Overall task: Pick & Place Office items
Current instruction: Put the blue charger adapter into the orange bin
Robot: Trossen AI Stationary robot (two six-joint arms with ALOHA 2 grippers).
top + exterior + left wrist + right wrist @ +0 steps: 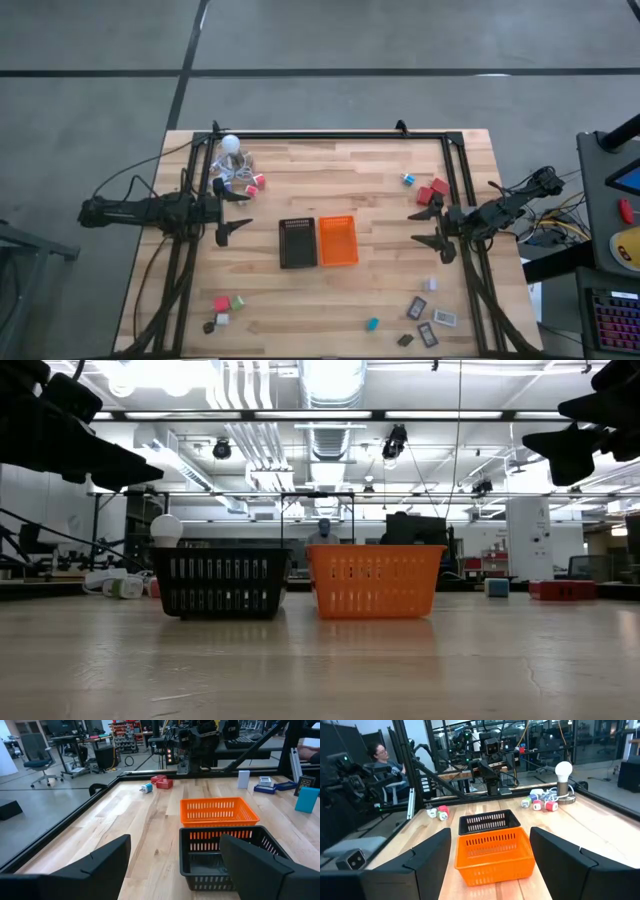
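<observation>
The office items lie in groups on the wooden table: red and pink blocks [255, 183] beside the white ball at the far left, a blue and red group [430, 189] at the far right, pink and green blocks [228, 302] at the near left, and flat grey-black rectangles [428, 320] with a teal block [372, 324] at the near right. My left gripper [236, 212] stands open above the table, left of the black tray [297, 242]. My right gripper [428, 228] stands open, right of the orange tray [337, 240]. Neither has anything between its fingers.
The two trays stand side by side at the table's middle. The white ball [231, 145] with coiled grey cable stands at the far left. A black frame [330, 135] runs along the table's far, left and right edges. A person [380, 755] sits beyond the table.
</observation>
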